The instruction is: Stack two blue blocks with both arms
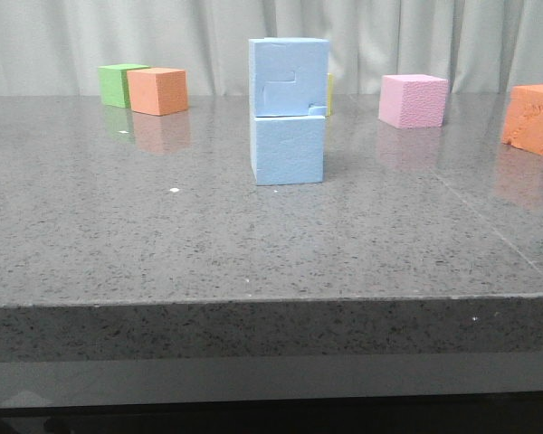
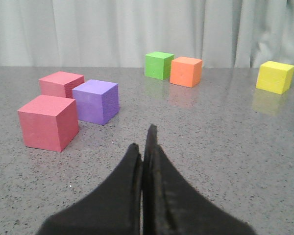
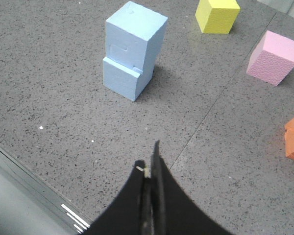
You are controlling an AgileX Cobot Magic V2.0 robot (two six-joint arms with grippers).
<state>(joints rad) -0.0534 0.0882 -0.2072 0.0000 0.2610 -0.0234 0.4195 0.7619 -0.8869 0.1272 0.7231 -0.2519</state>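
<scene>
Two light blue foam cubes stand stacked at the middle of the table. The upper blue block [image 1: 288, 77], with a rectangular imprint on its face, rests on the lower blue block [image 1: 288, 149], set slightly askew. The stack also shows in the right wrist view, upper block [image 3: 135, 34] on lower block [image 3: 121, 78]. No arm shows in the front view. My left gripper [image 2: 143, 142] is shut and empty above the table, away from the stack. My right gripper [image 3: 149, 159] is shut and empty, well back from the stack.
A green cube [image 1: 119, 84] and an orange cube [image 1: 158, 90] stand at the back left. A pink cube [image 1: 413, 99] and a torn orange block [image 1: 533, 119] stand at the right. Two red cubes [image 2: 48, 122], a purple cube [image 2: 95, 101] and a yellow cube [image 2: 274, 77] lie ahead of the left gripper.
</scene>
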